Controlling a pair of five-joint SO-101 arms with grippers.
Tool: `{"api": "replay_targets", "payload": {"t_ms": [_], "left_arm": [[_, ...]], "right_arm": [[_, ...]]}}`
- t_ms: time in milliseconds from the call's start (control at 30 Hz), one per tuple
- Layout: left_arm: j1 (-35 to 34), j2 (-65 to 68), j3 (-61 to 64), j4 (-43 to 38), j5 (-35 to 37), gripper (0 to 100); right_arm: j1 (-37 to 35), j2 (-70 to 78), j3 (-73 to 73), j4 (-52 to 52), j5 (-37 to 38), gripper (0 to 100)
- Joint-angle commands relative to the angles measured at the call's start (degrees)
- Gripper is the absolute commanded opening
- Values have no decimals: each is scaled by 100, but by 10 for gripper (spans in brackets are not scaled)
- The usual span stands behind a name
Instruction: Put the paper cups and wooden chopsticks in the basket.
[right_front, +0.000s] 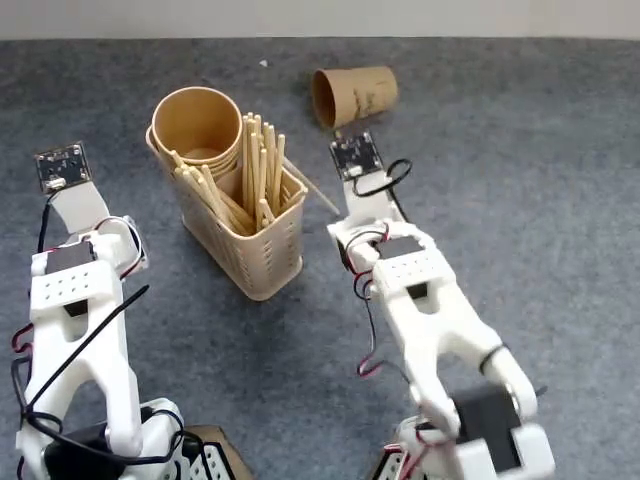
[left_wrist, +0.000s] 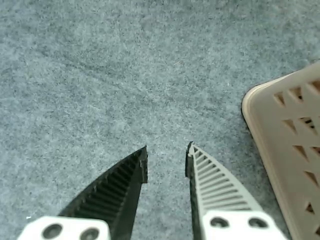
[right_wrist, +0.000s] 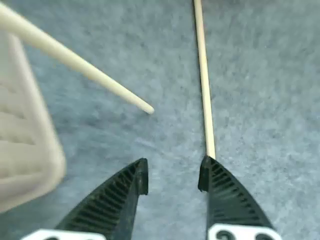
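I see a grey carpeted tabletop (right_front: 520, 200) ending at a pale strip (right_front: 320, 18) along its far edge, with a tiny white speck (right_front: 263, 64) lying nearby.

Basket (right_front: 262, 255) holding cup (right_front: 197, 120), chopsticks (right_front: 260, 165), second cup (right_front: 355, 95) toppled

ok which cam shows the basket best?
High view: the whole basket is visible, with a paper cup and chopsticks standing in it. Left wrist view catches one slotted corner; right wrist view just a rounded edge.
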Motion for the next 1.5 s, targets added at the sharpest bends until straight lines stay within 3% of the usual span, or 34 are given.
{"api": "replay_targets", "payload": {"t_ms": [0,233,300,367,533,667,867,1067,1233,1333,1467], "left_arm": [[48,-110,-22,-79,-53,154],[57,-110,-22,-79,-53,154],[57,-110,-22,-79,-53,154],[57,-110,-22,-79,-53,154],[57,-110,-22,-79,-53,154],[57,-110,-22,-79,-53,154],[57,-110,-22,-88,-53,154],[57,-110,-22,-88,-53,154],[57,-110,-22,-79,-53,154],[57,-110,-22,-79,-53,154],[48,-110,40,-97,-53,154]], "right_arm": [[356,989,-198,-840,431,174],[998,2448,-1244,-848,431,172],[1007,2527,-1358,-848,431,124],[971,2519,-1376,-848,431,0],[980,2360,-1376,-848,457,6],[1042,1341,-1200,-426,431,5],[1007,-1341,-884,884,422,5],[13,-3670,-892,1420,343,5],[-1138,-4400,-910,286,-607,5],[-1780,-4321,-866,-1130,-668,5],[-2105,-3714,-611,-2062,-695,5]]}}
